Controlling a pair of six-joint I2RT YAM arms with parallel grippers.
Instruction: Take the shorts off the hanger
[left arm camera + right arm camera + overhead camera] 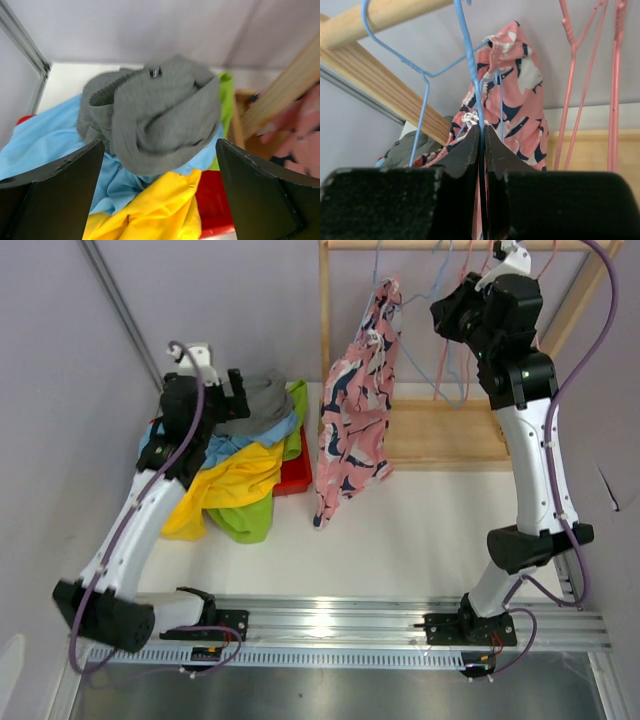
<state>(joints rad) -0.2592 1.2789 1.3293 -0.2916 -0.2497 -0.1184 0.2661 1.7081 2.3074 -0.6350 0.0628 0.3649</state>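
Observation:
The pink navy-and-white print shorts point(352, 415) hang on a blue hanger point(470, 55) from the wooden rack point(325, 330); they also show in the right wrist view point(517, 85). My right gripper point(443, 316) is shut on the blue hanger's wire point(481, 131), just right of the shorts. The dark grey point(268, 398), light blue point(228, 447), yellow point(235, 480) and lime green point(250, 522) shorts lie piled at the left. My left gripper point(238, 398) is open and empty just above the grey shorts point(155, 115), its jaws wide apart.
A red bin point(298, 475) sits under the pile, against the rack's post. Several empty pink hangers point(580, 75) hang right of the blue one. The rack's wooden base point(445, 435) lies behind. Walls close in at the left and back.

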